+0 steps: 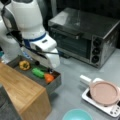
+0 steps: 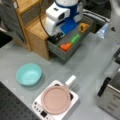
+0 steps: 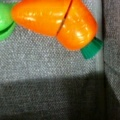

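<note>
My gripper (image 1: pixel 50 71) (image 2: pixel 56 38) hangs low inside an open grey drawer (image 1: pixel 53 86) (image 2: pixel 60 53), right beside an orange toy carrot (image 1: pixel 49 77) (image 2: pixel 66 46). The wrist view is filled by that carrot (image 3: pixel 57 21) lying on the drawer's grey liner, its green stem (image 3: pixel 92 48) pointing to the lower right; no fingers show there. A green vegetable (image 1: pixel 38 73) (image 2: pixel 75 38) (image 3: pixel 5 22) lies against the carrot's other end. Further along the drawer sits a yellow pepper (image 1: pixel 24 65) (image 2: pixel 83 27). Nothing is seen held.
A wooden cabinet (image 1: pixel 22 92) (image 2: pixel 35 27) borders the drawer. A toaster oven (image 1: pixel 85 35) (image 2: pixel 111 97) stands on the grey table. A pink pan (image 1: pixel 103 92) (image 2: pixel 55 100) rests on a white hotplate, and a teal bowl (image 1: pixel 77 115) (image 2: pixel 28 74) sits nearby.
</note>
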You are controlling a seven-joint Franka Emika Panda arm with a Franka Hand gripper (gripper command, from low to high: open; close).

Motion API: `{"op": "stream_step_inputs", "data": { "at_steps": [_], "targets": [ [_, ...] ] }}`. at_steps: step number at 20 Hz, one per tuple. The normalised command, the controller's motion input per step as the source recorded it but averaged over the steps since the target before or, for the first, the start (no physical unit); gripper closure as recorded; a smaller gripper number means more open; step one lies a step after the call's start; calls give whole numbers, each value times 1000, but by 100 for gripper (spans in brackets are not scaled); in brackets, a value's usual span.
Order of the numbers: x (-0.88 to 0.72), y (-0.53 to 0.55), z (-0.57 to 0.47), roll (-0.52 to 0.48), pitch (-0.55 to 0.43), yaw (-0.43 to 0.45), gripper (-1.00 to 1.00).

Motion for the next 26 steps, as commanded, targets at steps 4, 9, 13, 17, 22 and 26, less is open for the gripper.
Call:
{"op": "stream_step_inputs", "data": {
  "at_steps": [4, 9, 13, 17, 22, 26],
  "targets": [
    [18, 308, 114, 100, -318, -631, -100],
    [77, 357, 68, 103, -194, -596, -100],
    [229, 369, 58, 237, 128, -531, -100],
    [438, 321, 117, 241, 216, -542, -100],
    [499, 245, 298, 220, 381, -745, -100],
    [354, 178, 292, 265, 240, -532, -100]
  ]
}}
